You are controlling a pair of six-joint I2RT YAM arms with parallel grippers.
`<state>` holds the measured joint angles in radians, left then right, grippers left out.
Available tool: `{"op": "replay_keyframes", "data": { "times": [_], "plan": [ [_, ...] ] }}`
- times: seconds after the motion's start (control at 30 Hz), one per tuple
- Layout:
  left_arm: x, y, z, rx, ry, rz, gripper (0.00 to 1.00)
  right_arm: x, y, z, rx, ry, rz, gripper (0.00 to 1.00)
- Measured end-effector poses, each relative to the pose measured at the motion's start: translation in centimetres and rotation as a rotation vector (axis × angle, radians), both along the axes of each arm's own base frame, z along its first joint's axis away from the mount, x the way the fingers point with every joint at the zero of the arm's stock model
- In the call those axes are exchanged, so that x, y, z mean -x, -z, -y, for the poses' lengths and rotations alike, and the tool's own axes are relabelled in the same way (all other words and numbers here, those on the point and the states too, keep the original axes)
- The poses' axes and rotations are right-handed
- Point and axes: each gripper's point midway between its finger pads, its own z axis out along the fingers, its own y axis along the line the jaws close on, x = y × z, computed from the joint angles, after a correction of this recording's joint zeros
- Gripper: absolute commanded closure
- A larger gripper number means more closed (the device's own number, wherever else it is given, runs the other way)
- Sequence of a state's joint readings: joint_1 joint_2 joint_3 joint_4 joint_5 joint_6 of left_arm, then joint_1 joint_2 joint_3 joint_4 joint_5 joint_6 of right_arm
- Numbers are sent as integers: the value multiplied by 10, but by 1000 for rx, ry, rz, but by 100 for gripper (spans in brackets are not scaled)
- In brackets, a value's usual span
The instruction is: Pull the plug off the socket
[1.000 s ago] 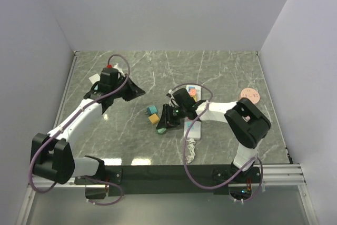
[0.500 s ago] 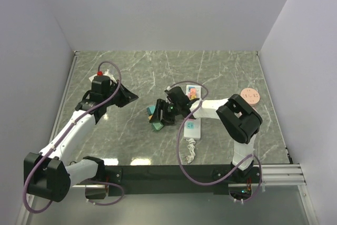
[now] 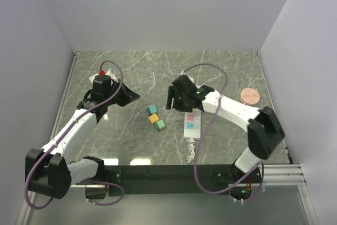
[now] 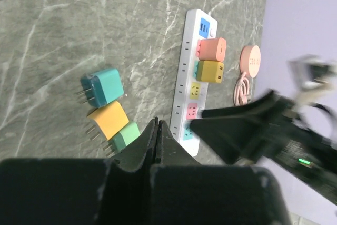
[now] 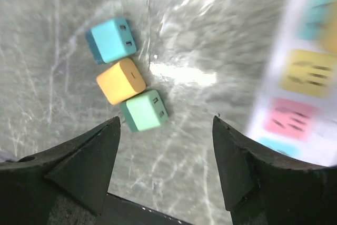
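The socket, a long white power strip (image 3: 190, 125) with pastel outlets, lies mid-table, its short white cord (image 3: 190, 150) toward the near edge. In the left wrist view the socket (image 4: 185, 72) carries a salmon plug (image 4: 213, 49) and a mustard plug (image 4: 210, 71). Three loose plugs lie to its left: teal (image 3: 152, 110), orange (image 3: 154, 118), green (image 3: 160, 125). My right gripper (image 3: 170, 98) is open and empty, above the strip's far end; its wrist view shows the green plug (image 5: 144, 110) just ahead of its gripper (image 5: 165, 122). My left gripper (image 3: 130, 94) is shut and empty, far left.
A pink round disc (image 3: 249, 96) with a coiled pink cable (image 4: 242, 85) lies to the right of the strip. White walls enclose the marble table on three sides. The black rail with the arm bases runs along the near edge.
My right gripper was down over the loose plugs at the green one; now it has drawn back up and to the right, open, with the green plug lying by the orange one. My left arm shifted slightly left.
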<state>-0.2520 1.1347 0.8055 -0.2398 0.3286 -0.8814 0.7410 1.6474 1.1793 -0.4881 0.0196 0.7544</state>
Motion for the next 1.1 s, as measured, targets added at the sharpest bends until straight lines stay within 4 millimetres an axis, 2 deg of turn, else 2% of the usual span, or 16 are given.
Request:
{"op": "replay_keyframes", "data": {
  "times": [0.13,0.2,0.3,0.4,0.47,0.53,0.63,0.77,0.93,1.03,1.1],
  "plan": [
    [-7,11,9,15,35,-18,99,-15,-47,31,58,68,112,23],
    [-9,22,17,16,58,-47,99,-31,-57,46,86,114,139,23],
    [-7,41,37,19,116,-90,99,-55,-50,83,156,198,134,25],
    [4,57,72,20,214,-135,99,-67,-32,115,225,248,90,27],
    [9,62,98,27,282,-142,99,-72,-21,129,261,255,60,28],
    [13,62,124,44,341,-134,99,-73,-14,134,282,239,40,28],
    [20,58,161,81,424,-115,99,-73,-7,130,287,196,23,29],
    [28,59,200,131,505,-99,99,-72,-4,127,282,166,14,30],
    [43,82,235,187,578,-136,100,-79,11,123,294,155,-9,41],
    [52,98,249,227,598,-178,99,-78,23,122,302,146,-36,47],
    [56,105,256,249,603,-195,99,-79,28,120,298,141,-45,55]
  ]
}}
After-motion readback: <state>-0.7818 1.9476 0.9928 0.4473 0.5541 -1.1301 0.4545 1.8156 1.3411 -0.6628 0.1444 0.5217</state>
